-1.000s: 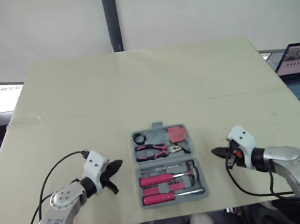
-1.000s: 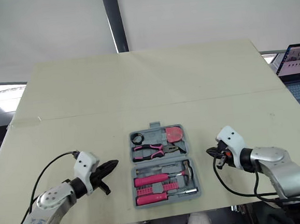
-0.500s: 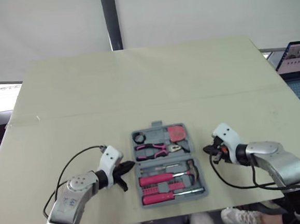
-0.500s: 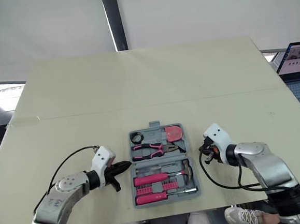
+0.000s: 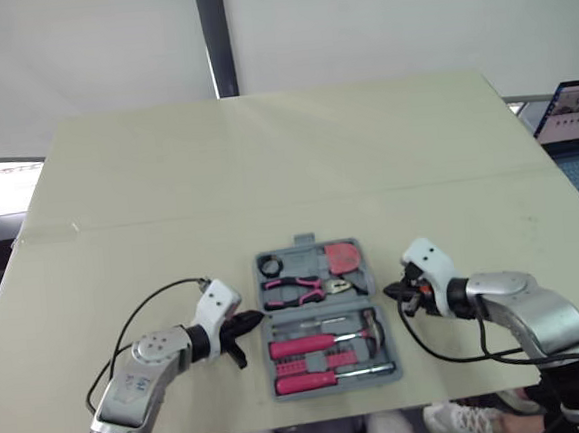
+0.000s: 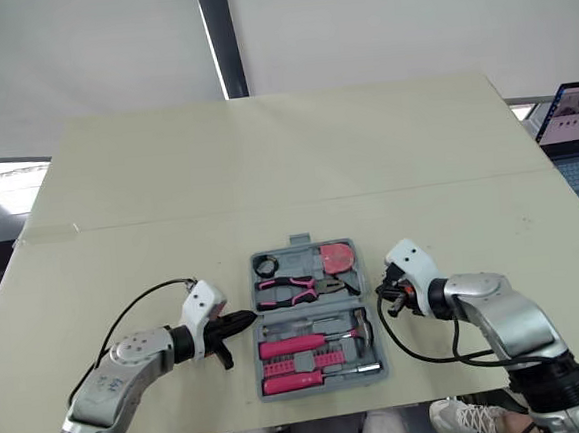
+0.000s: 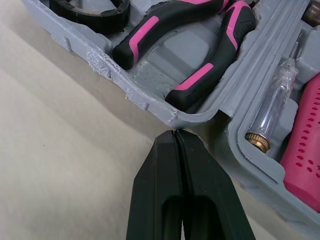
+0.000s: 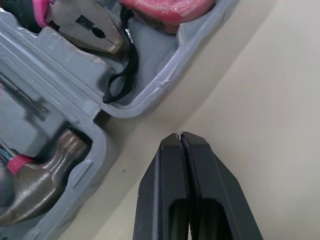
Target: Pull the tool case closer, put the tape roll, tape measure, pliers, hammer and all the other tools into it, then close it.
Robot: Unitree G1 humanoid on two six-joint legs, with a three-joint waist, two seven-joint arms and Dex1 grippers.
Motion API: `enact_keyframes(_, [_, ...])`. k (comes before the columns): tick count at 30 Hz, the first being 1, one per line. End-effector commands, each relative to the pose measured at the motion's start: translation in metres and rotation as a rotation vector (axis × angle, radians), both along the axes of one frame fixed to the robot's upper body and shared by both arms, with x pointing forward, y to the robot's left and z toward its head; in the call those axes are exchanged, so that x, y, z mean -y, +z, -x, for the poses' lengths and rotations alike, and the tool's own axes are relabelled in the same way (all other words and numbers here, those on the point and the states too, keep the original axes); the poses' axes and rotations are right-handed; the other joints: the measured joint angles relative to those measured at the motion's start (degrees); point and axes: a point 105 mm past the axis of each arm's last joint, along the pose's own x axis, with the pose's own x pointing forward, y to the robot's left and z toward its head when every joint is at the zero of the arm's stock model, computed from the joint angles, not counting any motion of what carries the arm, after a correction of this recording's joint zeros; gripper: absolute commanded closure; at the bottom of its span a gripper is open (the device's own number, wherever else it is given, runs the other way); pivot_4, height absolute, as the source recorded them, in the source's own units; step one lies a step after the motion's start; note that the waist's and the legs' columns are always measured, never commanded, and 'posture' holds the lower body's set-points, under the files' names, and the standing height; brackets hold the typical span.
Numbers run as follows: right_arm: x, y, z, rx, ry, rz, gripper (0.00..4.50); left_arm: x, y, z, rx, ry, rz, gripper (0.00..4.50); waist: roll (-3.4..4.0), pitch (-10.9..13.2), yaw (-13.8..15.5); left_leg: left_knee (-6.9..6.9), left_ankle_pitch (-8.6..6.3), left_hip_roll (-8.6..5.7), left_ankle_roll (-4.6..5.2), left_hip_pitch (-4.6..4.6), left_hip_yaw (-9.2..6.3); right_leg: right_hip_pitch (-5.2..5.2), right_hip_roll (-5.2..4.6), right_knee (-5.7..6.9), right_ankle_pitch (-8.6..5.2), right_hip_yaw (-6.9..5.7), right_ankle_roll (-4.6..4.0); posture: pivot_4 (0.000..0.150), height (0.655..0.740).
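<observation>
The tool case point(image 5: 303, 244) lies open and flat near the front edge of the table point(image 5: 265, 158), directly between the two arms. Its two halves sit one beyond the other, so its long axis runs away from the robot and the hinge line crosses from side to side. The tape roll point(image 5: 270, 268), pliers point(image 5: 300, 291) and tape measure point(image 5: 341, 258) sit in the far half, and the hammer point(image 5: 366, 326) and pink-handled screwdrivers point(image 5: 305, 348) in the near half. With everything seemingly packed, closing looks like the step in hand. The left gripper point(image 5: 250, 322) points inward at the case's left side, level with the hinge; the right gripper point(image 5: 391, 292) points at the right side a little farther along, beside the far half. The head views leave both tips reading as roughly against the case. The left wrist view shows its fingers point(image 7: 160, 170) pressed together, empty, with the tip at the notch where the halves meet, touching or nearly so. The right wrist view shows its fingers point(image 8: 165, 170) likewise pressed together and empty, with bare table between the tip and the grey wall. The left arm is thus nearer to contact.
</observation>
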Motion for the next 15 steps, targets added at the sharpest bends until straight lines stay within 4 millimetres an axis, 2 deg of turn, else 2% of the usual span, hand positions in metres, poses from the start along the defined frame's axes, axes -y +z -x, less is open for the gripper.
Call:
enact_keyframes(1, [-0.0109, 0.0038, 0.0018, 0.009, 0.041, -0.016, 4.42, 0.0151, -0.0019, 0.0094, -0.016, -0.060, 0.014, 4.42, 0.00, 0.0, 0.0, 0.00, 0.00, 0.00, 0.00, 0.00, 0.00, 0.00, 0.00, 0.00, 0.00, 0.00, 0.00, 0.150, 0.7360])
enact_keyframes(15, [-0.0204, -0.0020, 0.0104, -0.036, 0.095, -0.014, 4.42, 0.0208, -0.0055, 0.0104, -0.019, -0.071, 0.007, 4.42, 0.00, 0.0, 0.0, 0.00, 0.00, 0.00, 0.00, 0.00, 0.00, 0.00, 0.00, 0.00, 0.00, 0.00, 0.00, 0.150, 0.7360])
